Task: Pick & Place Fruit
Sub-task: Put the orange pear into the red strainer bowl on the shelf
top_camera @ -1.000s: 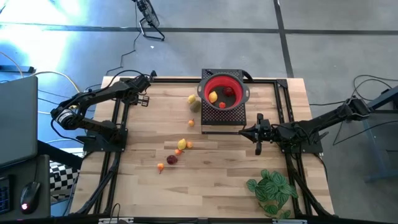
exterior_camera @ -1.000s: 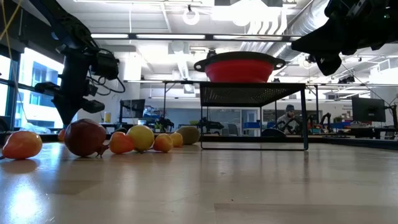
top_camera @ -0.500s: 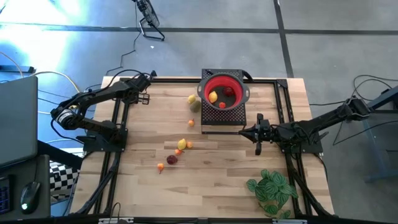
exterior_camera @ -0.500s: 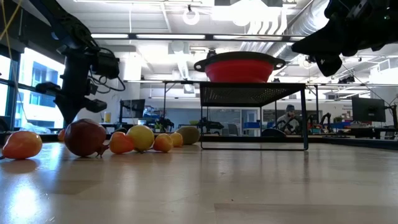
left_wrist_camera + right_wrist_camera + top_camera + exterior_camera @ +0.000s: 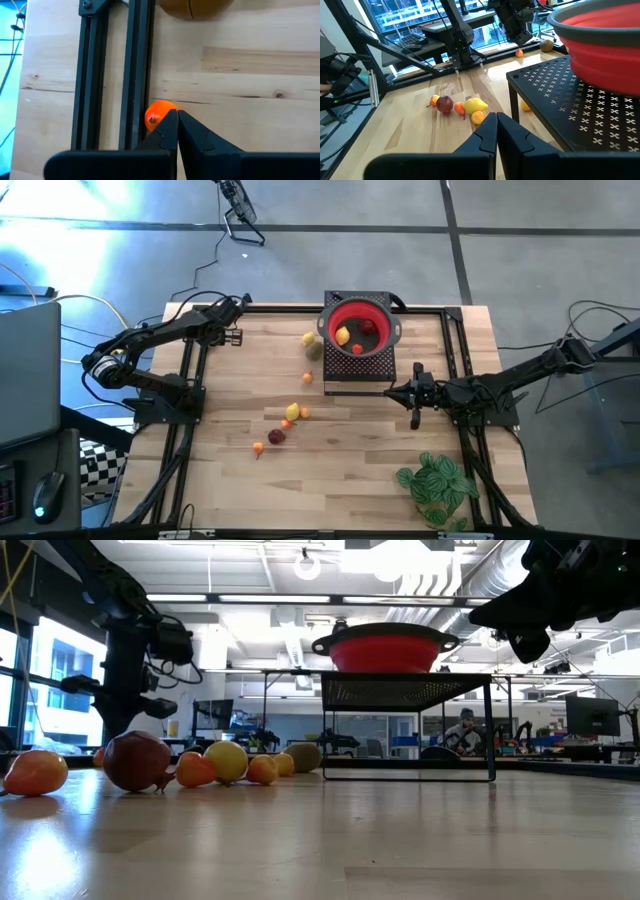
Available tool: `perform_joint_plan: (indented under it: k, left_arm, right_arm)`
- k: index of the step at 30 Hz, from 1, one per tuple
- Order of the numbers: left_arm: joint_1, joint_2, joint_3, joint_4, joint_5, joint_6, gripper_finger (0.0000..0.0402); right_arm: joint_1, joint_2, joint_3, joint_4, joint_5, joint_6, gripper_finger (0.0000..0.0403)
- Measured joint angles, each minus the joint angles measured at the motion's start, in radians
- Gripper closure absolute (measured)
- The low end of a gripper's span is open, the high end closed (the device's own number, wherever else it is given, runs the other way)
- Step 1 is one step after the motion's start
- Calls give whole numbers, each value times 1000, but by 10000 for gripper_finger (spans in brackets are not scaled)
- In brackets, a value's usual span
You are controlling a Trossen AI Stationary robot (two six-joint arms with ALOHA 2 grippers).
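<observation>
Your left gripper (image 5: 238,337) hovered clenched and empty near the tabletop's far left corner, apparently just over a small orange fruit (image 5: 159,114). Your right gripper (image 5: 392,391) waited clenched by the rack (image 5: 357,370). Other fruit (image 5: 292,412) lay mid-table.

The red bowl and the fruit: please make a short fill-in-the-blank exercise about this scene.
1. The red bowl stands on a black perforated ____.
2. Inside the bowl lie a yellow fruit and a ____ one.
3. Both the left gripper and the right gripper are ____.
4. The plant is near the ____ arm.

Missing words: stand; red; shut; right
</observation>
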Motion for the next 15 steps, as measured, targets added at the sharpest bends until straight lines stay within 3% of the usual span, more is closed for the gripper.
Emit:
perform_joint_plan:
  k: [15]
  left_arm:
    - [0,0,-77,108,-119,-39,398]
  right_arm:
    - [0,0,0,-2,-4,0,401]
